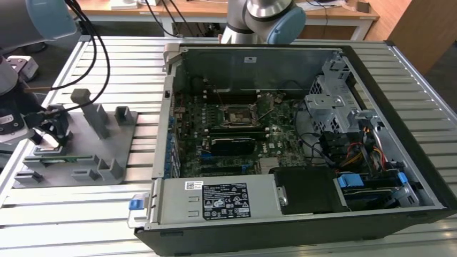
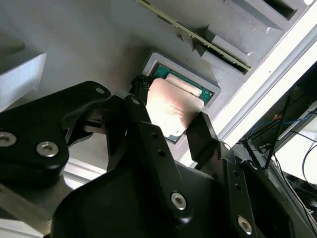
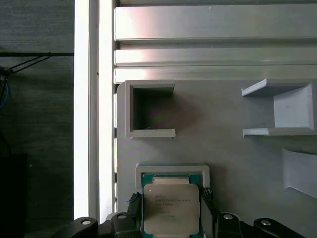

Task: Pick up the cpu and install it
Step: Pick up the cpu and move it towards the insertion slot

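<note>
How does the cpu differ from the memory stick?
The cpu is a square silver chip; the memory stick is a long thin green strip. The cpu lies flat in a framed pocket; the memory stick stands on edge in slots. The gripper straddles the cpu, not the memory stick. Both sit on the grey fixture.

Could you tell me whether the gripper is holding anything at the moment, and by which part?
It cannot be told: the gripper straddles the cpu, which lies in its recess in the grey fixture.
</note>
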### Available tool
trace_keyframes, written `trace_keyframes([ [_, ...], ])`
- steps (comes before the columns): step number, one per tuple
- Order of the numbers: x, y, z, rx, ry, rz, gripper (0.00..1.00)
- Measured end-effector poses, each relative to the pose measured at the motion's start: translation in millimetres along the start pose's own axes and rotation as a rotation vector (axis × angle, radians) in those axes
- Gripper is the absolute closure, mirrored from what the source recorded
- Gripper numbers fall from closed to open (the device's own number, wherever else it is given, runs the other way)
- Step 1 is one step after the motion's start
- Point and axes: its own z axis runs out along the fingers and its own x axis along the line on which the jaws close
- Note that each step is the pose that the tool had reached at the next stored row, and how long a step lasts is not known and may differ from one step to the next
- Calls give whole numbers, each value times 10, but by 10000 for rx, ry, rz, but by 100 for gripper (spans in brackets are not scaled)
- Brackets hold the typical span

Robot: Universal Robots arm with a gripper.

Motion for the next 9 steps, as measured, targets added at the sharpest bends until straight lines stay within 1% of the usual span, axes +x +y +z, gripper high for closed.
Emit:
trace_keyframes([
  [4, 0, 1, -9, 0, -3, 0, 42],
  [9, 0, 0, 6, 1, -1, 0, 42],
])
